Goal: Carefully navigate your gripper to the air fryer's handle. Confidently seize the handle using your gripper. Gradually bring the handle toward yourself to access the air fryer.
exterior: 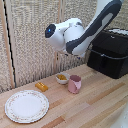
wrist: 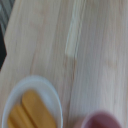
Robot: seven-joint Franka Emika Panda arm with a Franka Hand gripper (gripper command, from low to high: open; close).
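Observation:
The black air fryer (exterior: pixel 109 54) stands at the back of the wooden table, on the exterior view's right. Its handle (exterior: pixel 103 57) is a dark bar on the front drawer, hard to tell apart from the black body. The white and black arm (exterior: pixel 75 36) hangs in the air to the left of the air fryer, above the cup and bowl, well apart from the handle. The gripper's fingers show in neither view. The wrist view looks down on the table, with a white bowl (wrist: pixel 35 107) of yellow food and the pink cup's rim (wrist: pixel 102 121).
A pink cup (exterior: pixel 74 84) and a small white bowl (exterior: pixel 62 78) stand below the arm. A yellow block (exterior: pixel 42 87) and a patterned plate (exterior: pixel 26 105) lie toward the exterior view's left. A woven screen closes off the back.

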